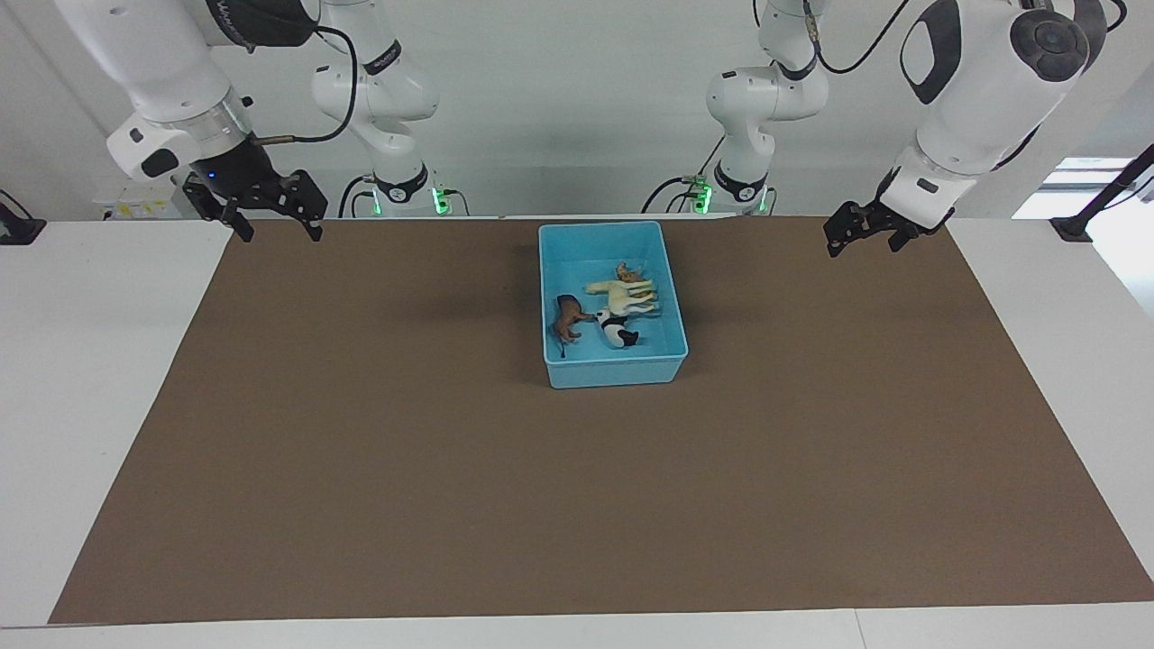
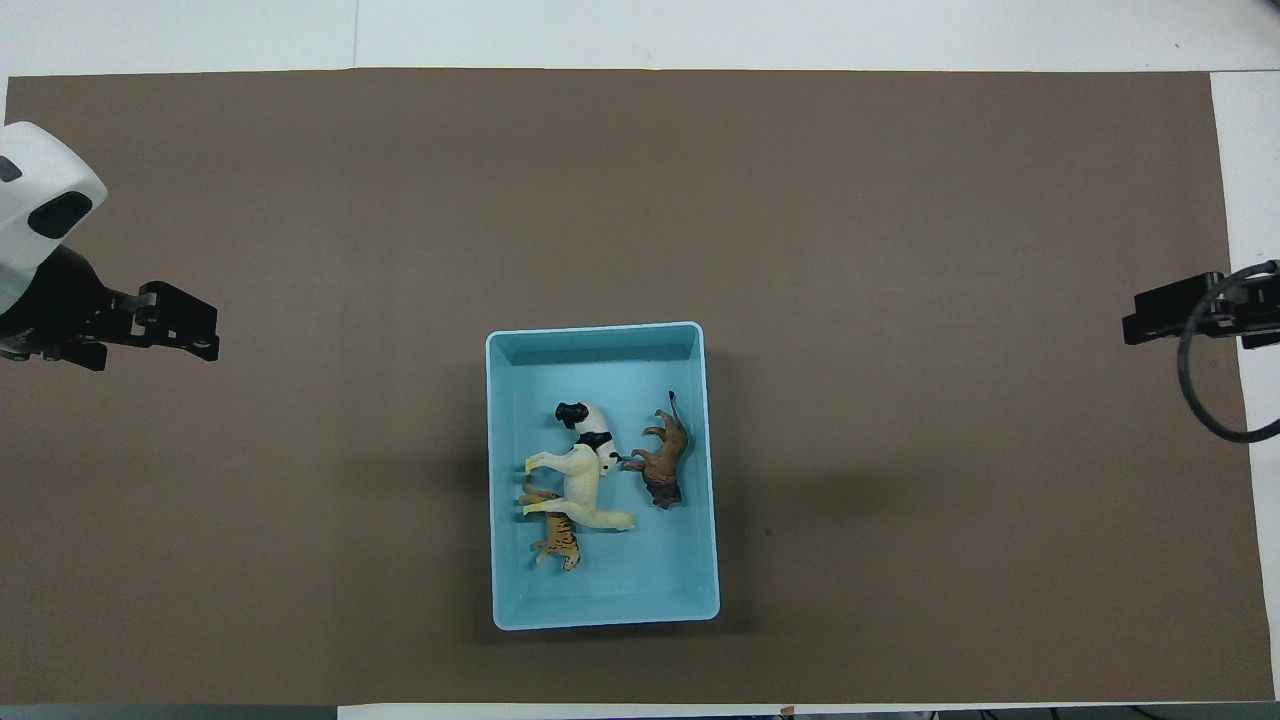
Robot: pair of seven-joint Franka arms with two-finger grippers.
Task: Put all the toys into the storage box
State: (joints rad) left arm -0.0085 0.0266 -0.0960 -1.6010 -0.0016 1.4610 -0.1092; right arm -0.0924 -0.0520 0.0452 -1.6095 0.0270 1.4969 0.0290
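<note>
The light blue storage box [image 1: 613, 371] stands on the brown mat in the middle of the table, on the side nearer the robots. All the toys lie in it: the cream-white horse [image 1: 622, 296], the tiger [image 1: 628, 271], the brown animal [image 1: 568, 317] and the panda [image 1: 618, 334]. The overhead view shows the box [image 2: 600, 612], horse [image 2: 580, 490], tiger [image 2: 558, 540], brown animal [image 2: 662, 462] and panda [image 2: 590, 425]. My right gripper [image 1: 279, 233] is open and empty, raised over the mat's edge at the right arm's end. My left gripper [image 1: 863, 243] is open and empty, raised over the left arm's end.
The brown mat [image 1: 361, 433] covers most of the white table [image 1: 81, 379]. In the overhead view the left gripper [image 2: 190, 330] and right gripper [image 2: 1150, 318] hang at the mat's two ends. Both arm bases stand at the table's robot-side edge.
</note>
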